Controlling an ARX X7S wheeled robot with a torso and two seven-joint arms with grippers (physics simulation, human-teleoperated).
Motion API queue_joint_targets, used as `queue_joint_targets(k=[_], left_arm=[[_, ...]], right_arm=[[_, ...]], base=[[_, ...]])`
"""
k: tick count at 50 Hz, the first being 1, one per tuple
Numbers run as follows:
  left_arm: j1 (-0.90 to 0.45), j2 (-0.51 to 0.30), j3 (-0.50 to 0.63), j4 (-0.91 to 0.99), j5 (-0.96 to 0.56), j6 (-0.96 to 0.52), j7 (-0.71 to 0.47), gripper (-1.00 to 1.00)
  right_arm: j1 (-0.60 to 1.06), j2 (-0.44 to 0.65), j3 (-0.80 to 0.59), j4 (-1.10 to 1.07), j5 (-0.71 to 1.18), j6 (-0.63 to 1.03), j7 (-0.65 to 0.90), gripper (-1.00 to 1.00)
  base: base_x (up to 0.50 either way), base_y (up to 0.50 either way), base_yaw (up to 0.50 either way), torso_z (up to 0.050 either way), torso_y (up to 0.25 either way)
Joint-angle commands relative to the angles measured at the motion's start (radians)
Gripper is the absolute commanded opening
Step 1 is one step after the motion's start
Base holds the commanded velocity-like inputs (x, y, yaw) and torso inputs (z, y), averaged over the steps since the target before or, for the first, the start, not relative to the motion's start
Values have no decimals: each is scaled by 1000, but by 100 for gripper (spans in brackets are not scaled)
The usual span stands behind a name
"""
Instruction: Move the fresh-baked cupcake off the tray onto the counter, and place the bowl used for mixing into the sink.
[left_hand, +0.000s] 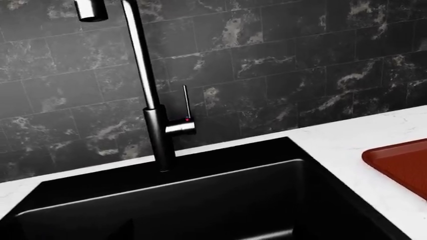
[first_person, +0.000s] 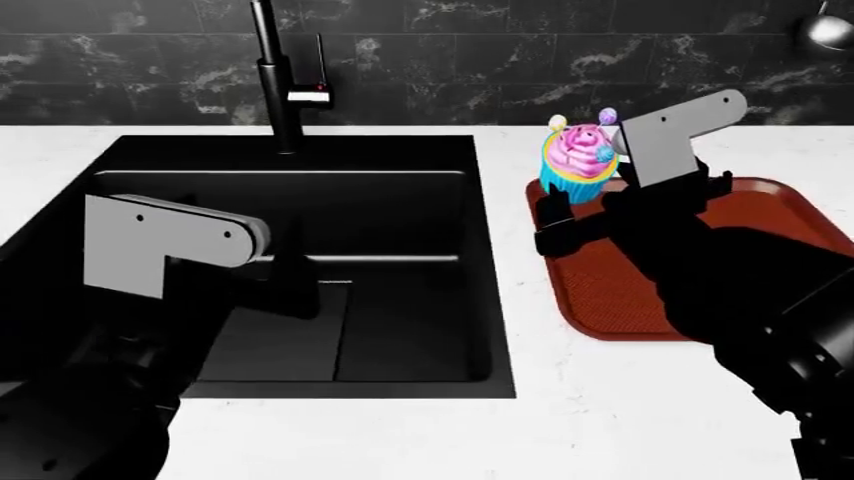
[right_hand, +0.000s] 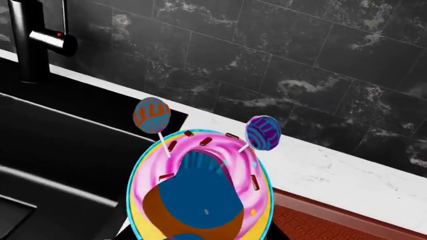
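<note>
The right claw is clamped on the small blue-wrapped, pink-frosted cupcake, held above the left far corner of the flat red-brown tray on the white marble worktop. The left claw hangs over the matte black sink; whether its fingers are apart, I cannot tell.

Matte black arms, grey angular wrist brackets with small screws; black right claw

The sink basin lies open and bare, with the left arm's claw hanging over its middle; the faucet rises from the sink's back rim, blocking that edge. Beside the sink's right rim a strip of white tabletop stays free before the tray; the tabletop in front of the sink is bare too.
</note>
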Motion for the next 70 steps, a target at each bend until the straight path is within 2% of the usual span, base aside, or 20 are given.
queue_joint_targets(k=[1, 70], left_arm=[[-21, 1, -2, 6, -18, -18, -16, 100], [-24, -19, 9, 1, -56, 10, -51, 100]], right_arm=[[-1, 7, 11, -16, -19, -3, -9, -100], [-21, 18, -10, -17, -21, -39, -27, -100]], base=[[0, 344, 0, 0, 0], [0, 346, 0, 0, 0]])
